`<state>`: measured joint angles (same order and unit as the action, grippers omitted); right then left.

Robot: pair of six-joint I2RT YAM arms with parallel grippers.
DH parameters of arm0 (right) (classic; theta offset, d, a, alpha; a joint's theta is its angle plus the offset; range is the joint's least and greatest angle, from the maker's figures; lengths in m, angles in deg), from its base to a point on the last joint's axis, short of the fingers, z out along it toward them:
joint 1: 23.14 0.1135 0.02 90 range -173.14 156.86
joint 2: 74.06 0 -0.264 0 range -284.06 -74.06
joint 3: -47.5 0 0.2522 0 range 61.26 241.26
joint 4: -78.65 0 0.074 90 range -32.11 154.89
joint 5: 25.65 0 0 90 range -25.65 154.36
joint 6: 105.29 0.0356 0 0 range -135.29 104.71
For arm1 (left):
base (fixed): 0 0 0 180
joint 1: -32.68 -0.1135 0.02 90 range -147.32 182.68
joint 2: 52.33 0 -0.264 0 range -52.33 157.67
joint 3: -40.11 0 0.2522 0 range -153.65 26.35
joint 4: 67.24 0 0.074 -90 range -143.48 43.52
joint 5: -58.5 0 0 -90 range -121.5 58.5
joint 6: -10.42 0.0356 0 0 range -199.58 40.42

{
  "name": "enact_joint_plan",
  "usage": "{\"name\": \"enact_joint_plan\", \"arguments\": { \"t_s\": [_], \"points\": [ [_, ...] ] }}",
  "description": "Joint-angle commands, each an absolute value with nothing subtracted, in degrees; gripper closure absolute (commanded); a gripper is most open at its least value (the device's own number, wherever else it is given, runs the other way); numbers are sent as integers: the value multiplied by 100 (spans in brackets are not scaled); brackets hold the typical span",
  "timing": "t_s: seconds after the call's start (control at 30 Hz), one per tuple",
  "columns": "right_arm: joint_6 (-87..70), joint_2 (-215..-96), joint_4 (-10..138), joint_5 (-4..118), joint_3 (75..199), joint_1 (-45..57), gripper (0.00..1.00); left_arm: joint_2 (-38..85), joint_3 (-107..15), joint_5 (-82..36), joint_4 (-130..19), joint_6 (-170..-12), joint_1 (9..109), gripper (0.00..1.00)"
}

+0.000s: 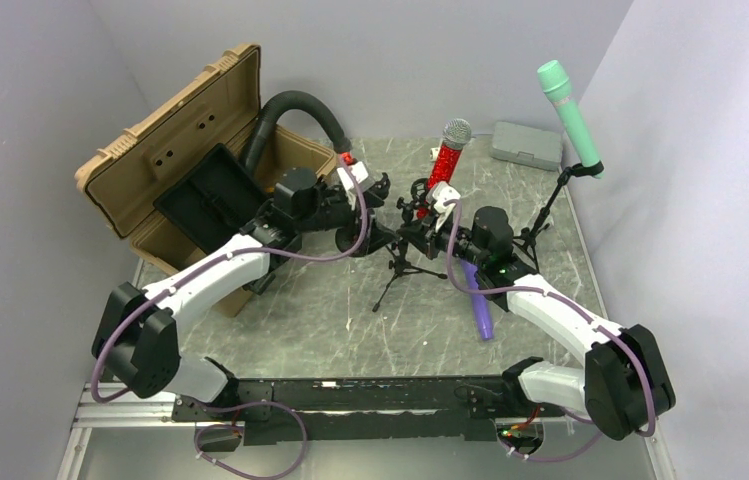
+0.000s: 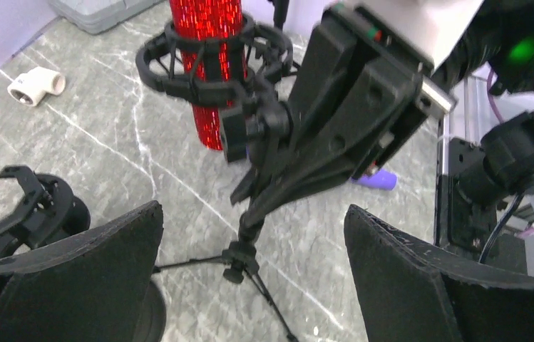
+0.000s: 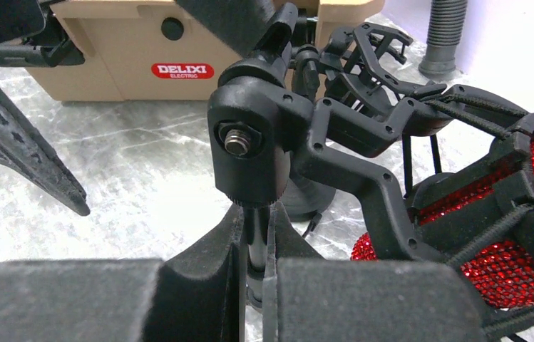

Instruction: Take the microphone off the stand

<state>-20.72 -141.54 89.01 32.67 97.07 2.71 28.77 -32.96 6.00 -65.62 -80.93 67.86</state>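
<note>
While the right jaws are clamped shut on the stand's (image 3: pixel 252 228) thin pole, just under its swivel knuckle (image 3: pixel 249 149), the red mic (image 1: pixel 447 160) sits in the stand's shock mount (image 2: pixel 178 68), held by the mount's black ring and elastic cords. The mic leans up and away from the arms' bases, its silver head at the top and its glittery body passing through the ring. The stand is a small black tripod, its legs spread on the grey marbled table (image 1: pixel 350 320).

The left jaws stand wide, just left of the stand and facing it, touching nothing. Between their two black pads (image 2: pixel 100 249) the left wrist view shows the pole, the tripod hub and the right arm's black wrist beyond.

Just left of the stand, a second black mount (image 2: pixel 32 203) sits on a round base. Farther left of the stand is an open tan case (image 1: pixel 165 150), with a black hose (image 1: pixel 295 105) curving over its far corner. Right of the stand and nearer the bases, a purple mic (image 1: pixel 480 305) lies flat on the table. Well right of the stand, another tripod (image 1: pixel 548 210) holds a green mic (image 1: pixel 570 115) tilted upward. Behind the stand lie a grey box (image 1: pixel 528 145) and a white pipe elbow (image 2: pixel 36 85).
</note>
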Motion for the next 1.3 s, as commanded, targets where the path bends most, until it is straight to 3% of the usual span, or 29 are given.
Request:
{"name": "enact_joint_plan", "arguments": {
  "t_s": [0.0,0.37,0.8,1.1,1.27],
  "points": [
    [-2102,-14085,9020,2686,9586,365,99,2950,-3943,-44,-6446,-8666,6984,1],
    [-2109,-14132,9054,2639,9556,363,88,3450,-4889,-930,-5662,-8801,7198,1],
    [-2144,-14095,9048,2665,9531,345,79,3575,-4959,-1113,-5474,-8769,7443,9],
    [-2161,-14052,9049,2649,9509,300,77,3758,-5118,-899,-5427,-8785,7448,30],
    [-2210,-14001,8955,2625,9544,248,74,3709,-5039,-822,-5459,-8752,7448,51]
  ]
}}
